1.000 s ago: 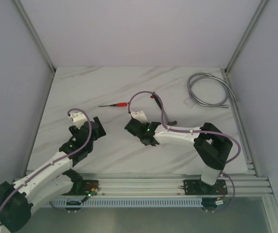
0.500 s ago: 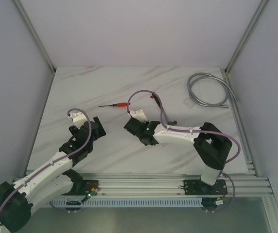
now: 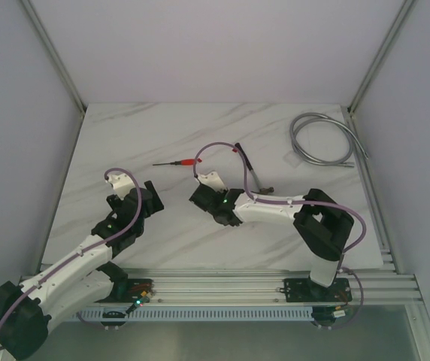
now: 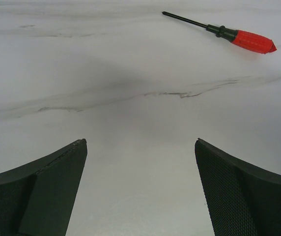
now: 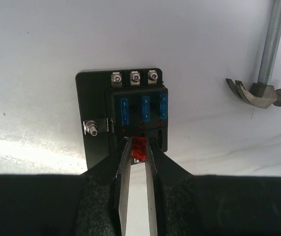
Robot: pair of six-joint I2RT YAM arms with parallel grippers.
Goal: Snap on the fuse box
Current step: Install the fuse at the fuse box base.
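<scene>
Since a second ago the right pincer (image 3: 202,198) has crept a little toward the left of the overhead frame, while the left arm has stayed as it was. Seen from the right wrist, the small black square plastic fuse box (image 5: 130,123) lies flat on the white marble-patterned worktop (image 3: 125,143) at the frame's centre, with three blue fuses (image 5: 143,109) in a row across its top and three silver screws (image 5: 134,76) above them. The right pincer is closed onto a tiny red fuse (image 5: 138,144) at the box's lower edge (only a thin gap shows between the fingers behind it). A steel claw hammer (image 5: 258,93) lies near the box at the right of that frame. From overhead, the box is hidden under the right pincer near the middle of the worktop. The left pincer (image 4: 140,147) hangs with its fingers wide apart over bare worktop, holding nothing, with a red-handled screwdriver (image 4: 243,40) at the upper right of its view. A grey coiled cable (image 3: 320,139) sits at the overhead frame's upper right.
</scene>
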